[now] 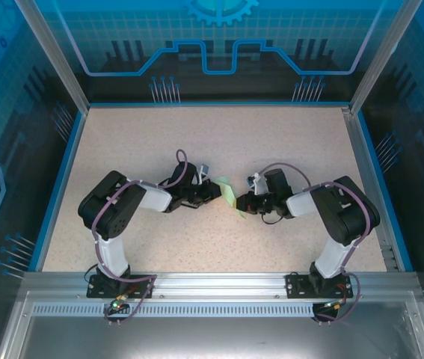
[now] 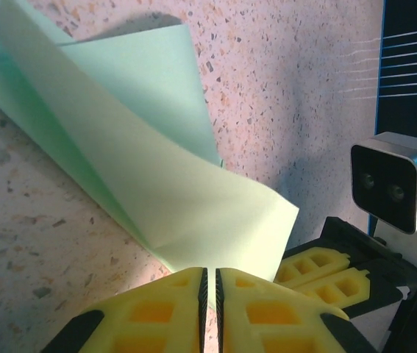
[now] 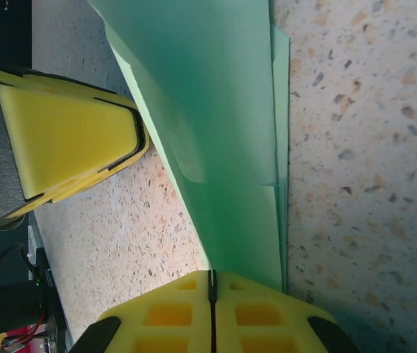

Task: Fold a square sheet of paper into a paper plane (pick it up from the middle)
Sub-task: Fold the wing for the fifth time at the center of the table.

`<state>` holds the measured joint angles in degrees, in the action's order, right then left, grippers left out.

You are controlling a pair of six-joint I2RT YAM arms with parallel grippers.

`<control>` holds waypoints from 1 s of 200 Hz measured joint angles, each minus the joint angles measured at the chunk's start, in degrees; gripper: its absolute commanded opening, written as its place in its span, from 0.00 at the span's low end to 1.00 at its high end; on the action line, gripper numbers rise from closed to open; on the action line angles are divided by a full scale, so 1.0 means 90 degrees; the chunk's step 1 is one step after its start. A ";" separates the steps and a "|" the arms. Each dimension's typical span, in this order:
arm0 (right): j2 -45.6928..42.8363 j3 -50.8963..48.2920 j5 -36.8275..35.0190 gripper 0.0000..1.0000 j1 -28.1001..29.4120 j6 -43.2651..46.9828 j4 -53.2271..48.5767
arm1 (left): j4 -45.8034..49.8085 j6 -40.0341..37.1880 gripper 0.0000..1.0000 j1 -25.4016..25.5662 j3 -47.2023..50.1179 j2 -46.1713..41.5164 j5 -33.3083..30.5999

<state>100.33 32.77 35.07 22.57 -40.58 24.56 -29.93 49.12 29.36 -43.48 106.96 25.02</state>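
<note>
The sheet of paper (image 1: 226, 193) is in the middle of the desk (image 1: 197, 134), between the two arms. It is pale green and already folded: from the left wrist we see one flap lying over another, with a straight crease along the left side and one loose corner pointing to the right. The part near the camera looks lifted, because it throws a shadow on the speckled surface under it. The far end seems to be close to the desk, but we cannot tell if it touches.

The left fingers (image 2: 207, 287) are nearly closed, with only a thin line between the yellow pads, and the near edge of the sheet lies behind their tips. The right fingers (image 3: 210, 287) are pressed together, and from the right wrist the paper rises straight out of them as a long green band.

From above, the two pairs of fingers face each other, very near, with the sheet between them. Each wrist camera also shows the other arm's yellow pads just beside the paper.
</note>
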 measured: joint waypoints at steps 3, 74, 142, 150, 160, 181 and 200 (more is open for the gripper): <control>0.0002 -0.0007 0.0010 0.06 -0.0007 -0.0034 0.0019 | -0.0015 0.0000 0.16 0.0005 0.0010 0.0000 0.0000; 0.0131 -0.0024 0.0216 0.04 -0.0134 -0.0440 0.0194 | -0.0282 0.0005 0.16 0.0078 0.0039 0.0002 0.0046; 0.0231 -0.0024 0.0425 0.04 -0.0240 -0.0668 0.0284 | -0.0274 0.0002 0.16 0.0175 -0.0177 0.0189 0.0148; 0.0238 -0.0024 0.0447 0.03 -0.0257 -0.0685 0.0282 | -0.0262 0.0002 0.16 0.0194 -0.0194 0.0211 0.0160; 0.0248 -0.0024 0.0474 0.03 -0.0270 -0.0709 0.0282 | -0.0257 0.0002 0.16 0.0226 -0.0197 0.0226 0.0168; 0.0270 -0.0017 0.0503 0.03 -0.0282 -0.0716 0.0282 | -0.0255 0.0002 0.15 0.0257 -0.0199 0.0245 0.0187; 0.0299 0.0002 0.0554 0.03 -0.0304 -0.0736 0.0279 | -0.0233 0.0000 0.15 0.0270 -0.0204 0.0279 0.0187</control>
<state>103.02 32.80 40.05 19.84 -47.20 27.07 -32.03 49.12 31.79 -45.32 109.47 26.70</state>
